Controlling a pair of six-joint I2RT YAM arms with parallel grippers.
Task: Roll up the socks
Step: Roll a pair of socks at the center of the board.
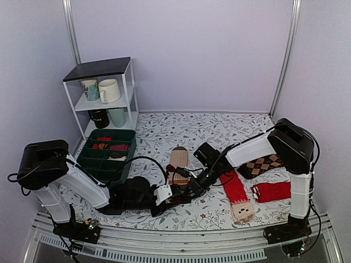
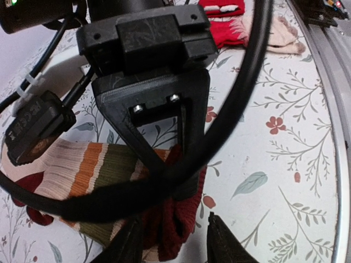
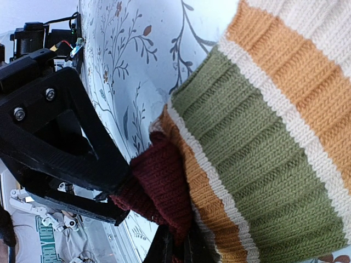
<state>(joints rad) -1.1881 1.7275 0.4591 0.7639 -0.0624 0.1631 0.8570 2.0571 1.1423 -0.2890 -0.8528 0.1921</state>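
A striped sock (image 1: 178,159) in cream, orange, green and maroon lies at the table's middle. Its maroon end (image 2: 181,219) is bunched up. My right gripper (image 3: 178,249) is shut on that maroon end (image 3: 159,181), with the green and orange bands (image 3: 258,142) beside it. In the left wrist view it shows as a black triangular frame (image 2: 159,98) reaching down onto the sock. My left gripper (image 2: 178,244) is open, its two fingers either side of the maroon end, the right finger clear of it. In the top view the left gripper (image 1: 164,200) and the right gripper (image 1: 189,189) meet at the sock's near end.
A red sock with a cream toe (image 1: 236,192), another red sock (image 1: 272,192) and an argyle sock (image 1: 263,163) lie to the right. A green compartment tray (image 1: 107,153) and a white shelf with mugs (image 1: 104,90) stand at the back left. The metal front rail (image 1: 181,241) is close.
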